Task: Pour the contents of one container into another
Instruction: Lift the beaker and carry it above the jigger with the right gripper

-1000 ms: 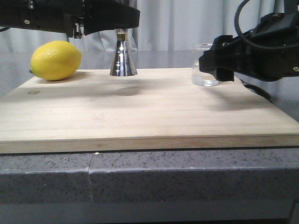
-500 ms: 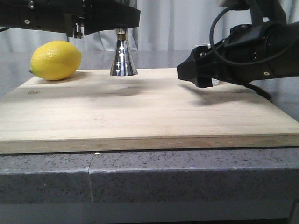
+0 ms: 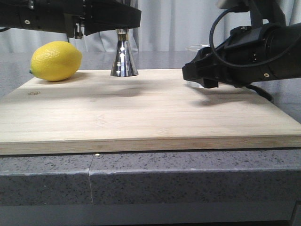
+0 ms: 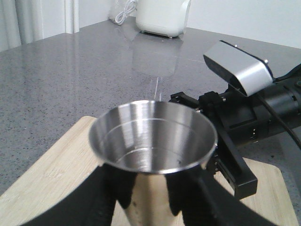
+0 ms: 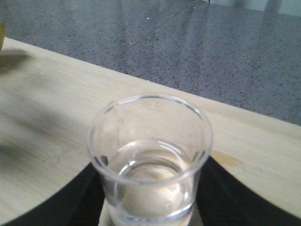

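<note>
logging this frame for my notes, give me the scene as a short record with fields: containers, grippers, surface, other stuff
beaker: small clear glass beaker, liquid in its lower part, upright between the right gripper's fingers
jigger: steel jigger, upright above the board, cup looks empty, left gripper's fingers around its body
left gripper: shut on jigger
right gripper: around the beaker; firm grip not certain
surface: wooden board on a grey speckled counter
other: lemon at the board's far left corner
pour: not begun
</note>
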Controlling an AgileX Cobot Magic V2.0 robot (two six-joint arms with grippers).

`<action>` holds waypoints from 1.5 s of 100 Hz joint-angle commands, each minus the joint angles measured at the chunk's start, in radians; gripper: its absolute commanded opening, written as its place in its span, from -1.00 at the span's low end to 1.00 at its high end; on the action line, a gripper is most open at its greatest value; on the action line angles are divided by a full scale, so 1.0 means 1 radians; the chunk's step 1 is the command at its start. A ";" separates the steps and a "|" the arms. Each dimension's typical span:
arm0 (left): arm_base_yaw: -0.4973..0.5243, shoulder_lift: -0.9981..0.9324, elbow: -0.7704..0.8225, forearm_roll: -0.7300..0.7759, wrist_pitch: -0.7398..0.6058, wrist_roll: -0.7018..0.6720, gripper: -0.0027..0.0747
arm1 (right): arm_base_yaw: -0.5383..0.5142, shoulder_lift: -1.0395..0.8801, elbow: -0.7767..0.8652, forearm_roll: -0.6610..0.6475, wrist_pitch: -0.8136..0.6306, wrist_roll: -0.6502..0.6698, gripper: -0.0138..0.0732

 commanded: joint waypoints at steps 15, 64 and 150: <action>-0.007 -0.041 -0.029 -0.098 0.089 -0.010 -0.39 | -0.006 -0.042 -0.027 -0.001 -0.048 0.004 -0.09; -0.007 -0.041 -0.029 -0.098 0.089 -0.010 -0.39 | 0.003 -0.290 -0.232 -0.001 0.516 0.007 -0.09; -0.007 -0.041 -0.029 -0.098 0.089 -0.010 -0.39 | 0.216 -0.158 -1.086 0.251 1.629 -0.479 -0.09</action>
